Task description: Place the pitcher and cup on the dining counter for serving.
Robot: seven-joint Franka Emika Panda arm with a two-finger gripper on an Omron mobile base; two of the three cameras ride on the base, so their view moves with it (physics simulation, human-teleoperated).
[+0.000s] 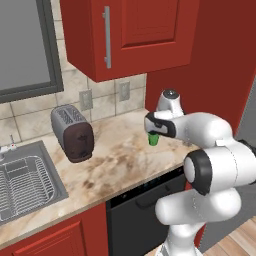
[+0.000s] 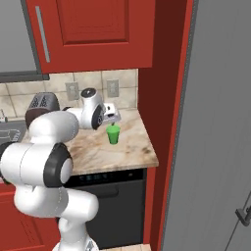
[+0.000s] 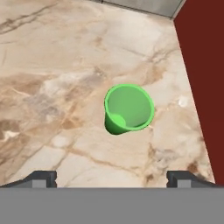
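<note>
- Two things are to be served, and neither looks delivered yet: I judge the task to be near its start, with the cup not yet grasped, and the pitcher and the dining counter yet to be dealt with.
- Nearest in the hand view are the fingers (image 3: 42, 178), spread wide apart and released, with nothing between them; one dark tip sits at 7 o'clock and the other at 5 o'clock of that picture.
- The gripper (image 3: 112, 179) hangs above the worktop (image 3: 52, 65) and looks down on it, so its mouth is open to the cup rather than closed round it.
- Just beyond the tips, near the middle of the hand view and a little toward 1 o'clock, stands the cup (image 3: 128, 108), a small bright green tumbler.
- Its long axis runs up from the worktop: it stands upright on its narrow base, wide mouth open to the camera, and its inside looks empty.
- In the right base view the cup (image 2: 113, 134) rests on the marbled worktop over the red cabinets, close to the red side wall (image 2: 166, 98) at 3 o'clock, with the gripper (image 2: 112, 116) directly over it and apart from it.
- In the left base view the cup (image 1: 153, 139) peeks out green just under the hand.
- Farther off at 9 o'clock in the left base view, a dark toaster (image 1: 73, 132) stands well apart from the cup, and a sink (image 1: 25, 182) lies beyond it.
- What is left, as I judge it: lowering onto the cup, closing on it, carrying it across, then the same for the pitcher.
</note>
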